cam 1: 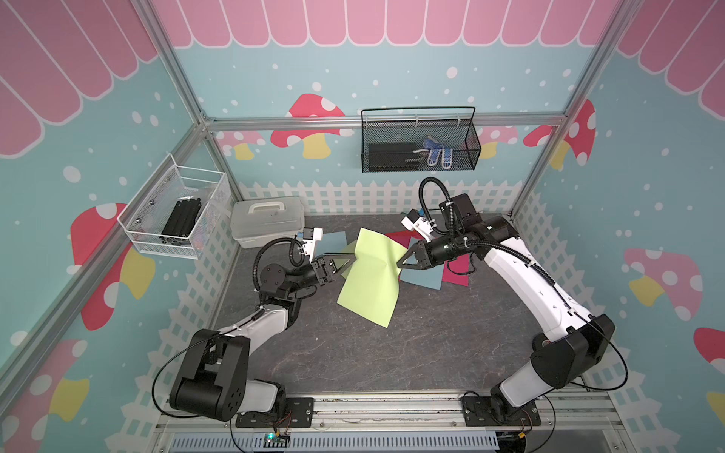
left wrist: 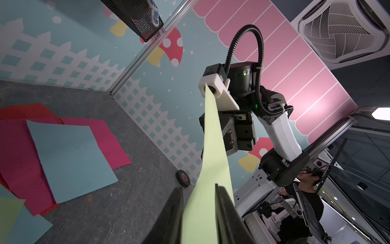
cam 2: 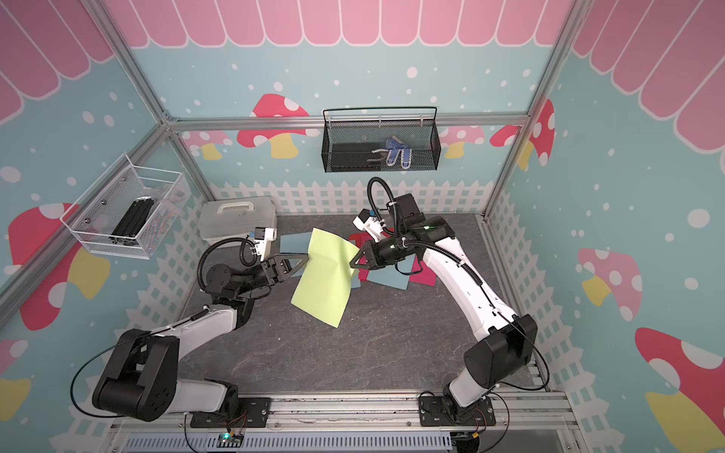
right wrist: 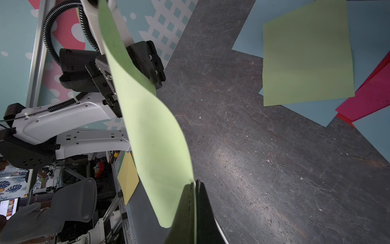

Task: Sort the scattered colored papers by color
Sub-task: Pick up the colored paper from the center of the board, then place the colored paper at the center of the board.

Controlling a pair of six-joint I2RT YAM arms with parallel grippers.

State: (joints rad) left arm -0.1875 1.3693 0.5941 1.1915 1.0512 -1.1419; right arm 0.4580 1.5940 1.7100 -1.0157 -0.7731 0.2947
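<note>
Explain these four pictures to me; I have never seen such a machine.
Two robot arms stand at a dark table, each ending in a two-fingered gripper. Two pictures look down from two overhead cameras; the other two come from cameras on the wrists. The right gripper is shut on one edge of a light green sheet, held above the table. The left gripper has its jaws apart around the opposite edge. Below lie a second green sheet, a light blue sheet, a pink sheet and a red sheet, partly overlapping.

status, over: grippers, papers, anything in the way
Right gripper shut on light green paper sheet, airborne. Left gripper open around its opposite edge. Light blue paper sheet overlaps magenta paper sheet on grey table.
</note>
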